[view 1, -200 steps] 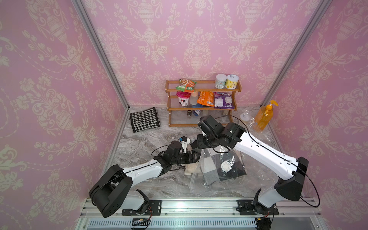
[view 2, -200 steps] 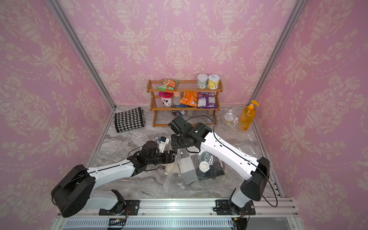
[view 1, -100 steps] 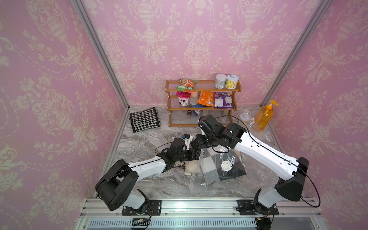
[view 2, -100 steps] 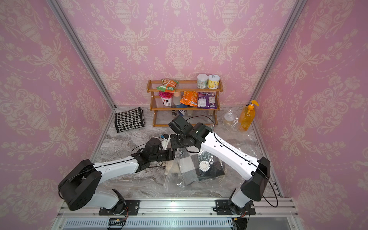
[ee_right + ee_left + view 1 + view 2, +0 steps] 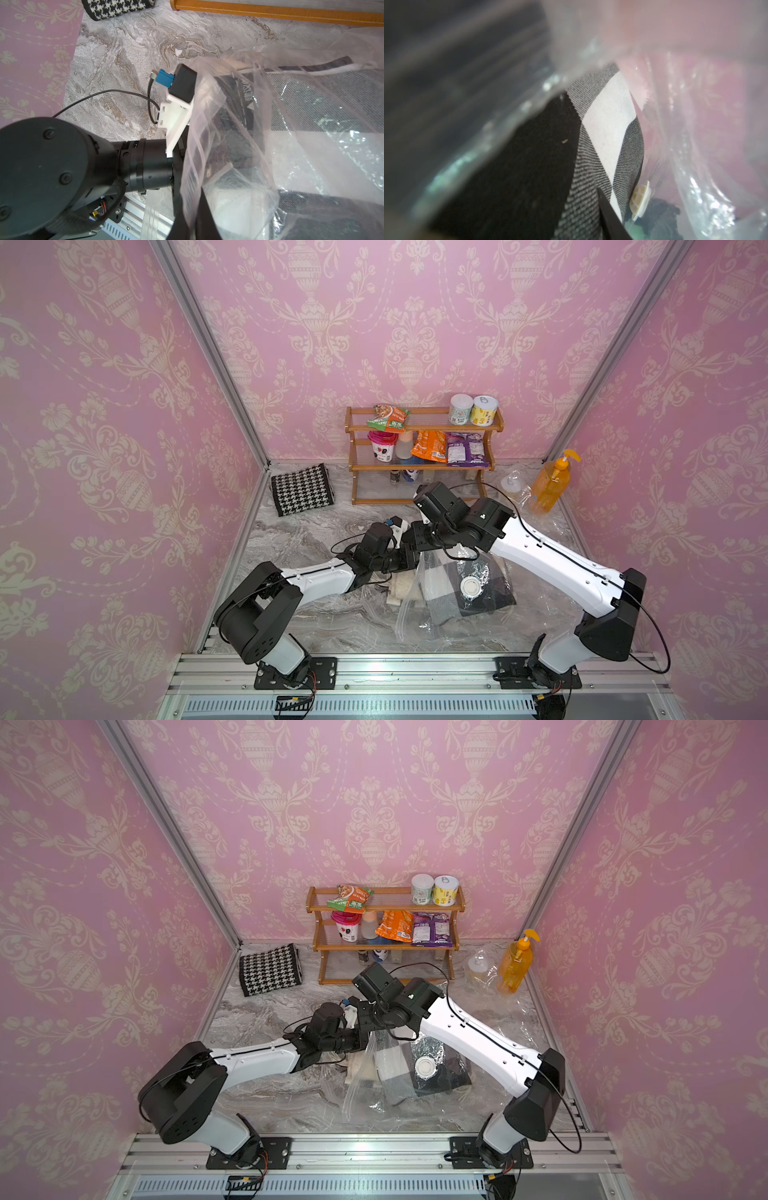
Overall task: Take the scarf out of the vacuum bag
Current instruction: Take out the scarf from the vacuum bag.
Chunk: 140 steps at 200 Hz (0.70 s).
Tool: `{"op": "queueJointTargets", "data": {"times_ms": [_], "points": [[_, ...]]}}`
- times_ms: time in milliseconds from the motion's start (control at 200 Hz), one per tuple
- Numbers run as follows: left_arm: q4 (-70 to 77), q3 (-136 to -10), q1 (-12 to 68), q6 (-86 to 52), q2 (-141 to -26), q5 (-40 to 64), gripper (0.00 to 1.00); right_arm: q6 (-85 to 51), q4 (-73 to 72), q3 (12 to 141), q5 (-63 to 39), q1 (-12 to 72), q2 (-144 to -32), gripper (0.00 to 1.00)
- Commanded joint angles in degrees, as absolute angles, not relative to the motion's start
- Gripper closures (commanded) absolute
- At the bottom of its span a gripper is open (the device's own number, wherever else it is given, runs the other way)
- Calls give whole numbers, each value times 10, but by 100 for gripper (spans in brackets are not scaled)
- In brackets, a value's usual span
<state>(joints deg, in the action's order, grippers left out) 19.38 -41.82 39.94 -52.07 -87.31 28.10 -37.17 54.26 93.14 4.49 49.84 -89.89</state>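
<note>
The clear vacuum bag point(image 5: 492, 570) lies crumpled on the marble floor, its white valve cap point(image 5: 470, 585) facing up. Inside it is the scarf point(image 5: 442, 587), checked black, grey and white. My right gripper point(image 5: 190, 226) is shut on the bag's mouth edge and holds it lifted. My left gripper point(image 5: 411, 561) reaches into that mouth, veiled by plastic. In the left wrist view one black finger point(image 5: 609, 216) lies against the scarf point(image 5: 602, 116), with the valve's underside point(image 5: 640, 200) beside it. The other finger is hidden, so its jaw gap cannot be read.
A wooden rack point(image 5: 419, 466) with snacks and cans stands at the back wall. A folded houndstooth cloth point(image 5: 302, 494) lies at the back left. An orange pump bottle point(image 5: 550, 485) and a small clear bottle point(image 5: 512, 486) stand at the back right. A beige cloth point(image 5: 401, 588) lies under the bag's mouth.
My left arm has pushed to the right, carrying its gripper from just outside the bag's mouth into it. The right arm has kept holding the bag's edge up.
</note>
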Motion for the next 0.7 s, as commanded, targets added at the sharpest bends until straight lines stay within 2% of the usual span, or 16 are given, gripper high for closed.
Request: {"op": "queueJointTargets", "data": {"times_ms": [0, 40, 100, 360, 420, 485, 540, 640, 695], "points": [[144, -457, 405, -495, -823, 282, 79, -371, 533, 925, 51, 494, -870, 92], [127, -463, 405, -489, -818, 278, 84, -371, 530, 924, 52, 493, -870, 92], [102, -473, 405, -480, -821, 277, 100, -371, 527, 921, 51, 493, -870, 92], [60, -490, 405, -465, -810, 278, 100, -374, 522, 918, 62, 485, -874, 92], [40, -497, 405, -454, -802, 276, 87, -374, 520, 917, 60, 481, -876, 92], [25, -499, 404, -444, -792, 271, 55, -374, 516, 917, 60, 479, -878, 92], [16, -497, 404, -438, -786, 268, 40, -375, 515, 918, 57, 478, -879, 92], [12, -488, 404, -438, -768, 261, 30, -374, 513, 917, 59, 477, -879, 92], [10, -485, 404, -438, -758, 255, 30, -372, 514, 915, 59, 476, -878, 92]]}}
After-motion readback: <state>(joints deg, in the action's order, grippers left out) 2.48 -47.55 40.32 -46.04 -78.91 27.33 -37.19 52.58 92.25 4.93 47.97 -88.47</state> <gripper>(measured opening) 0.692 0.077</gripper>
